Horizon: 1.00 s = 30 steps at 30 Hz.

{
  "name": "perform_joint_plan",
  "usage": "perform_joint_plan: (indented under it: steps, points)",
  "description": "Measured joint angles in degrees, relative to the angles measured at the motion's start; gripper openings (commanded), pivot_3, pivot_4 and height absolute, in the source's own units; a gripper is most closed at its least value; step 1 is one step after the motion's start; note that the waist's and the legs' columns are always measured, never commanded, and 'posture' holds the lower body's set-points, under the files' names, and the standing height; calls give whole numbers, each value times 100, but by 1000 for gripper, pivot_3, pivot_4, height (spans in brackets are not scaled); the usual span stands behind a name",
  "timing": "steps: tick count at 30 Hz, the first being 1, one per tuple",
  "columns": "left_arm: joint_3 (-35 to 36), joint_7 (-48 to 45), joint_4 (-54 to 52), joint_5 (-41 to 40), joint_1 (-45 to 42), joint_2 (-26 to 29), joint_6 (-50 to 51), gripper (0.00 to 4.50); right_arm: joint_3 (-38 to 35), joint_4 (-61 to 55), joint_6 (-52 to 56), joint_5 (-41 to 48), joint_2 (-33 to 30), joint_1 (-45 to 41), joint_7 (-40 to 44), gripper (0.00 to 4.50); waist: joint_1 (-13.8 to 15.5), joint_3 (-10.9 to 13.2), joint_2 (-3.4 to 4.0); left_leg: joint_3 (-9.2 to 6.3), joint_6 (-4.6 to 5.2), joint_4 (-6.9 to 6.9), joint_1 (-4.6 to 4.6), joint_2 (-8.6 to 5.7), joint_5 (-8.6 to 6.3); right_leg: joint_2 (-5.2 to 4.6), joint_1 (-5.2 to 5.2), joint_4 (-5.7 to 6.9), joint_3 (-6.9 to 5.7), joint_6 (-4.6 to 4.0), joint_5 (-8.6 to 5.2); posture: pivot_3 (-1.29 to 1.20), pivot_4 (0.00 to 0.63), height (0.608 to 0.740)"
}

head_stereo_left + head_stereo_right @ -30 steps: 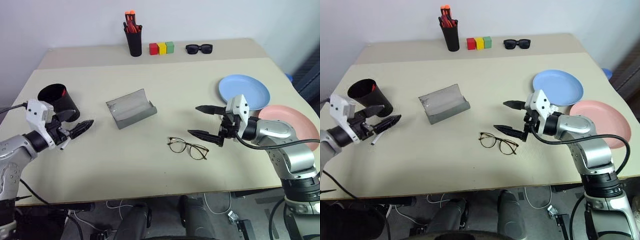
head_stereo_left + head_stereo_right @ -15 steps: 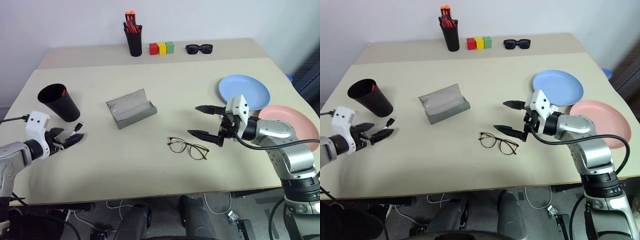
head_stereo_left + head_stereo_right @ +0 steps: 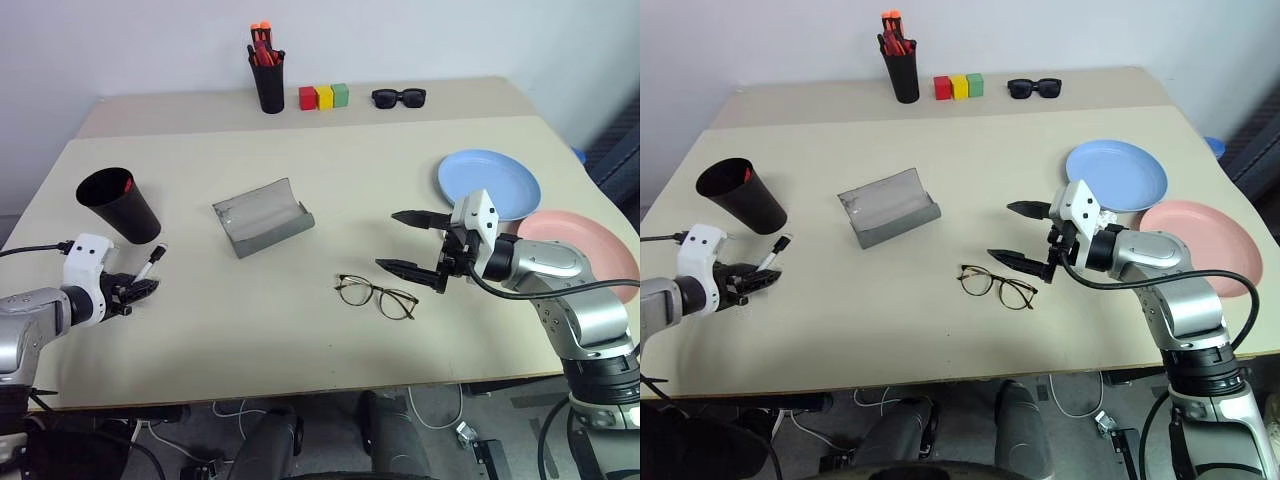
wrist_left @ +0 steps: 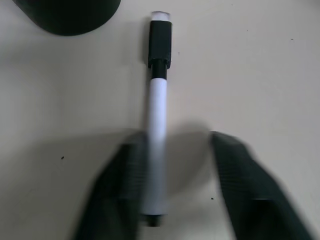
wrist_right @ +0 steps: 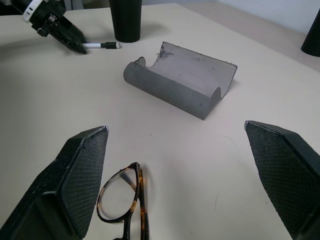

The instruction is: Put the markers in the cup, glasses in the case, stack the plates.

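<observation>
Beige table (image 3: 300,330) against a pale wall. Nearest, at the left edge: left gripper (image 3: 140,289) low over the tabletop, at the near end of a marker (image 3: 153,262) lying flat; clamped on it or merely around it, cannot tell. From the left wrist view: white barrel, black cap with a pale end, pointing toward the base of the black cup (image 4: 67,15), not touching it. Toward the middle: glasses (image 3: 376,296) lying folded on the table, apart from everything; thin and dark from the head views, brown-mottled rims from the right wrist view. Just beyond and to the right of them: right gripper (image 3: 388,240), spread wide, holding nothing, hovering above the table. Farther back, left of centre: grey case (image 3: 262,216), lying open, hollow side up and nothing inside, as seen from the right wrist view. Same distance at far left: cup standing upright, a red marker (image 3: 126,183) showing inside its rim. On the right: pink plate (image 3: 590,245) nearer, blue plate (image 3: 488,182) behind it, side by side, not stacked. At the back along the wall: tall black pen holder (image 3: 267,80) with orange-capped pens, three coloured blocks (image 3: 323,96), black sunglasses (image 3: 398,97).
</observation>
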Motion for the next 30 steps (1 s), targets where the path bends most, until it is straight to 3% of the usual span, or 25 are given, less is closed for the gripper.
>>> perform_joint_plan:
  steps: [1, 10, 15, 20, 30]
  points:
    - [-5, -74, -18, -14, -2, 14, 40, 24, 0, 1, -1, -9, 0, 0, -2, 4500, -2, 0, 0, 0, 0, 0, 0, 0, 0, 0, 0, 0, 0, 0, 0, 0, 150, 740]
    - [-86, -704, -359, -275, -38, -179, -286, 24, 1, 21, -78, -29, 22, -1, -9, 4500, -3, 0, 0, -1, 0, 0, -2, 1, 0, 0, -1, -1, 0, 0, 0, 0, 150, 740]
    - [348, -505, -314, -377, -852, -1150, -1700, 24, 39, 50, -163, -106, 55, -33, -12, 4500, 27, 0, -5, -4, -6, 2, -4, 1, 4, -1, -1, -4, -2, -3, 4, 0, 150, 740]
    - [866, -441, -226, -751, -1463, -1700, -2777, 24, 48, 140, -193, -140, 73, -61, -8, 4500, -23, 0, -3, 3, -5, 0, -4, 1, 3, 0, -4, -7, 0, -3, 4, 0, 150, 740]
    - [1578, 863, 874, -283, -1931, -1829, -4431, 24, 50, 145, -233, -183, 74, -63, 19, 4500, 6, -1, -5, 2, -5, 1, -4, -4, 3, 1, -2, -7, 0, -2, 4, 0, 150, 740]
